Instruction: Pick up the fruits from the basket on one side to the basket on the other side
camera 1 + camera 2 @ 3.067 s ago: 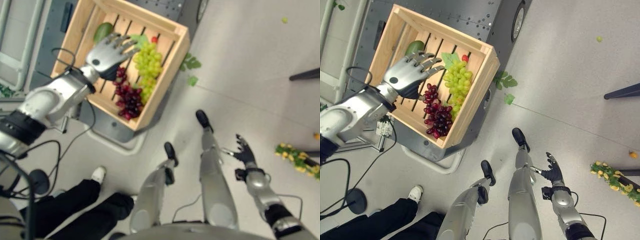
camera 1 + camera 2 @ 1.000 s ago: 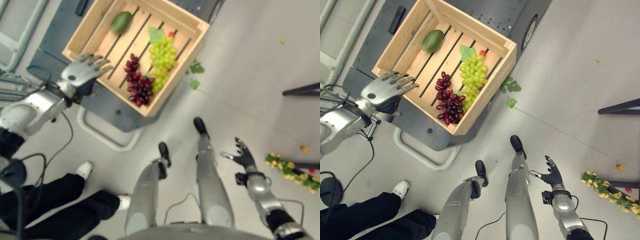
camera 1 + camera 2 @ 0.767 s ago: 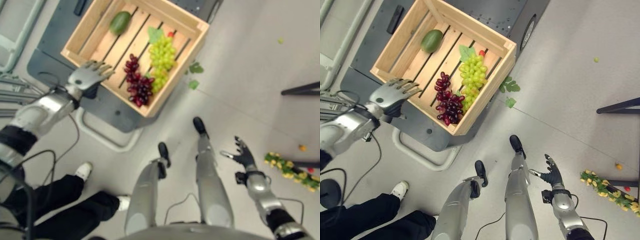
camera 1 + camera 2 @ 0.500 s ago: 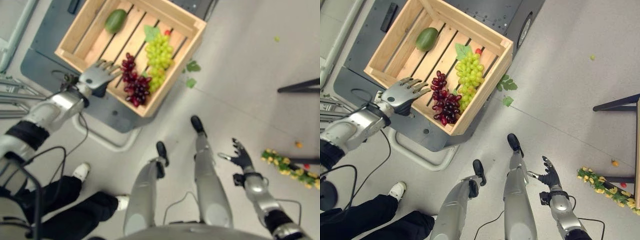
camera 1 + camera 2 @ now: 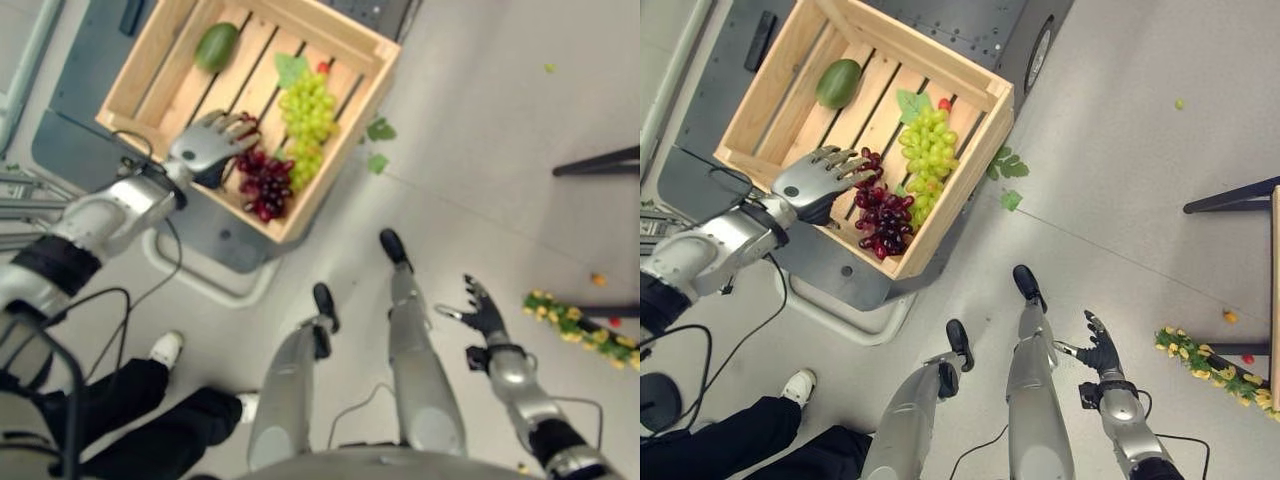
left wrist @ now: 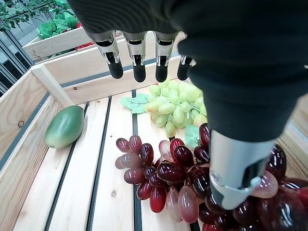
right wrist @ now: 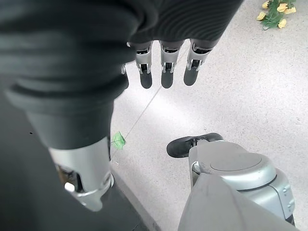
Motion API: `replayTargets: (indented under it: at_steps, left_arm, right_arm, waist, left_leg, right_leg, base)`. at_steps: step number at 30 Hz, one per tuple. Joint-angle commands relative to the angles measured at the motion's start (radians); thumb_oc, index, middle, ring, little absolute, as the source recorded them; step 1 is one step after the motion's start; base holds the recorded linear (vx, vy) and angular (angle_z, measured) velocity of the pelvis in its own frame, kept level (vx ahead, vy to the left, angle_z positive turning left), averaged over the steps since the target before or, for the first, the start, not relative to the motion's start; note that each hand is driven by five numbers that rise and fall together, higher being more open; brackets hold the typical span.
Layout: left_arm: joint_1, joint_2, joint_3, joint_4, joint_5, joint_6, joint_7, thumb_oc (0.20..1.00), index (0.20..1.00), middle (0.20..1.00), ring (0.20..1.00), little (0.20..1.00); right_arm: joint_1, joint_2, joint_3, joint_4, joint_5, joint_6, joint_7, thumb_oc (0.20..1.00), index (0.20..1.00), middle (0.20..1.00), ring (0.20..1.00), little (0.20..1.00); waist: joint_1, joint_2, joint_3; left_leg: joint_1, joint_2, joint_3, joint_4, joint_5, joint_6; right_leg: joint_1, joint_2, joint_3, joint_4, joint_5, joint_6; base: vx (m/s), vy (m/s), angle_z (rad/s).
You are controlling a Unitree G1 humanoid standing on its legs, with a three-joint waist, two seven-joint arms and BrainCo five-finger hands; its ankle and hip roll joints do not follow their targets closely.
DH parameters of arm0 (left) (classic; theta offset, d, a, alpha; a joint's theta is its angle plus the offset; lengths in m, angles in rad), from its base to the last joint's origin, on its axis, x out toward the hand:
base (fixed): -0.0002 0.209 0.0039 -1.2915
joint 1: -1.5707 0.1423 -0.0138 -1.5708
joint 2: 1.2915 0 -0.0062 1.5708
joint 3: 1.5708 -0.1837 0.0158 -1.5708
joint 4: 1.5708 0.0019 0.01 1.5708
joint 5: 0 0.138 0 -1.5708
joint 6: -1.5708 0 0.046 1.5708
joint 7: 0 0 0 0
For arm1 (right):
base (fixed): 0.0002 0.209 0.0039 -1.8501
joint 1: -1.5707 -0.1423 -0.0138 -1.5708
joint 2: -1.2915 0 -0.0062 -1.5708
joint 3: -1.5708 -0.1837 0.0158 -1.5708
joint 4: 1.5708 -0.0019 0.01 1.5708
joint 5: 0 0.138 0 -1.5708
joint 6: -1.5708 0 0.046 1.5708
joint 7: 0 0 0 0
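Left hand [image 5: 820, 178] hangs fingers spread, holding nothing, over the dark red grape bunch [image 5: 883, 222] in the slatted wooden crate [image 5: 760, 105], upper left. Loose grapes could tear off if grabbed by a few. Right hand [image 5: 1102, 352] idles open, lower right.

Wooden crate [image 5: 958, 178]: red grapes [image 5: 883, 222], green grapes [image 5: 923, 152], mango [image 5: 838, 82] inside.

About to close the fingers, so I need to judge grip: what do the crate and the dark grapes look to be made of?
The crate looks like pale unfinished wood: slatted floor with gaps, visible grain and a knot. The dark grapes look like glossy moulded plastic, possibly soft: bright highlights, some beads translucent, but real fruit cannot be ruled out. The left hand hovers open over them.
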Motion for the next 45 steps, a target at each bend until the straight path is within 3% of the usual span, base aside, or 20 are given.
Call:
replayTargets:
  at_steps: [1,6,12,19,25,37,45]
  left_arm:
    - [0.007,0.074,0.065,-0.014,0.023,0.003,0.011,1.000,1.000,1.000,1.000,1.000]
    - [-0.012,0.041,0.039,0.022,0.038,0.015,0.005,1.000,1.000,1.000,1.000,1.000]
    - [-0.062,-0.069,-0.002,0.144,0.078,0.043,0.023,1.000,1.000,1.000,1.000,1.000]
    - [-0.116,-0.176,-0.066,0.306,0.122,0.068,0.025,1.000,1.000,1.000,1.000,1.000]
    - [-0.136,-0.217,-0.082,0.373,0.139,0.085,0.030,1.000,1.000,1.000,1.000,1.000]
    - [-0.132,-0.253,-0.109,0.485,0.178,0.101,0.011,1.000,1.000,1.000,1.000,1.000]
    - [-0.121,-0.203,-0.149,0.449,0.188,0.062,-0.044,1.000,1.000,1.000,1.000,1.000]
  right_arm:
    - [0.055,-0.065,-0.034,-0.090,-0.019,-0.029,-0.015,1.000,1.000,1.000,1.000,1.000]
    - [0.055,-0.074,-0.037,-0.102,-0.025,-0.028,-0.020,1.000,1.000,1.000,1.000,1.000]
    - [0.053,-0.076,-0.042,-0.115,-0.023,-0.037,-0.036,1.000,1.000,1.000,1.000,1.000]
    - [0.053,-0.085,-0.050,-0.147,-0.017,-0.052,-0.056,1.000,1.000,1.000,1.000,1.000]
    - [0.052,-0.089,-0.051,-0.175,-0.013,-0.064,-0.067,1.000,1.000,1.000,1.000,1.000]
    - [0.042,-0.091,-0.071,-0.216,-0.001,-0.080,-0.101,1.000,1.000,1.000,1.000,1.000]
    - [0.035,-0.083,-0.074,-0.208,0.006,-0.077,-0.101,1.000,1.000,1.000,1.000,1.000]
  waist:
    - [-0.027,0.068,-0.024]
    - [-0.038,0.078,-0.016]
    - [-0.063,0.086,-0.004]
    - [-0.089,0.077,0.008]
    - [-0.100,0.068,0.014]
    - [-0.111,0.045,0.023]
    - [-0.106,0.047,0.019]
  left_leg:
    - [-0.053,-0.004,-0.017,-0.141,0.139,-0.047]
    - [-0.056,-0.003,-0.008,-0.138,0.134,-0.045]
    - [-0.066,0.002,0.010,-0.128,0.117,-0.042]
    - [-0.088,0.011,0.027,-0.115,0.111,-0.042]
    - [-0.099,0.018,0.037,-0.113,0.111,-0.044]
    - [-0.137,0.031,0.047,-0.095,0.112,-0.048]
    - [-0.145,0.035,0.046,-0.089,0.109,-0.049]
  right_leg:
    - [0.065,-0.006,-0.042,-0.015,-0.104,0.023]
    - [0.059,-0.007,-0.035,-0.014,-0.102,0.025]
    - [0.044,-0.006,-0.026,-0.015,-0.101,0.029]
    - [0.018,-0.004,-0.017,-0.012,-0.093,0.032]
    - [0.003,-0.001,-0.013,-0.011,-0.087,0.034]
    - [-0.029,0.007,-0.009,-0.011,-0.075,0.038]
    - [-0.037,0.010,-0.011,-0.005,-0.077,0.035]
  base:
    - [0.05,0.011,-0.11]
    - [0.02,0.008,-0.09]
    - [0.02,0.024,-0.06]
    - [0.01,0.012,-0.11]
    - [0.00,-0.004,-0.03]
    - [0.00,-0.005,-0.03]
    - [0.00,0.000,0.00]
